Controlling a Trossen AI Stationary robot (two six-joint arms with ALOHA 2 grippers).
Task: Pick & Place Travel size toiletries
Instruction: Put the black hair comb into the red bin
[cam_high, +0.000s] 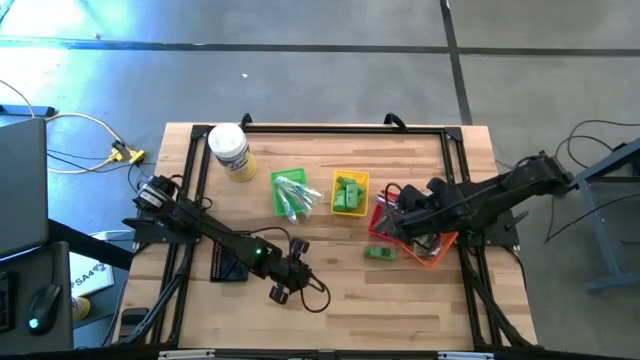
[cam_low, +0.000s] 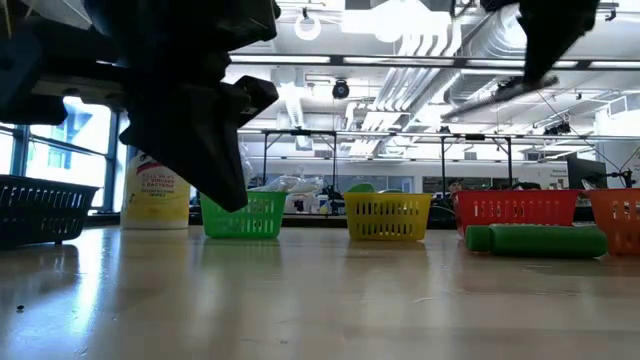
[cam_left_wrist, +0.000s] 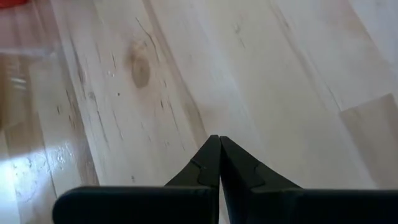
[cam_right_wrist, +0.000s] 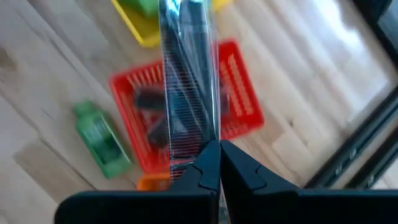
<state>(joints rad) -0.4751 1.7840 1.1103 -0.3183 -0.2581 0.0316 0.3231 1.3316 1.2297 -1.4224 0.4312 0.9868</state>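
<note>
Two dark arms reach in over the wooden tabletop (cam_high: 330, 300), one from each side. Largest of the loose things is the white jar (cam_high: 230, 152) with a yellow label, standing near the far left corner. Next in size come the mesh baskets, in a rough row across the middle: a dark one (cam_high: 226, 268) under the left arm, a green basket (cam_high: 293, 193) with clear slim packets, a yellow basket (cam_high: 351, 192) with green pieces, a red basket (cam_right_wrist: 239, 93) with dark pieces in it, and an orange basket (cam_high: 432, 252) just beside the red one, largely hidden under the right arm. One green bottle (cam_high: 380, 253) lies on its side on the bare wood just in front of the red basket, between it and the near edge. The right claw (cam_right_wrist: 219, 149) hangs above the red basket with its fingers pressed together on a clear slim packet (cam_right_wrist: 189, 74), which sticks out past the fingertips and has a dark stick inside. The left claw (cam_left_wrist: 219, 144) sits low over bare wood near the front, well apart from the baskets, its fingers closed tip to tip on nothing. In the low view the left arm's dark bulk blocks part of the green basket and the jar.
</note>
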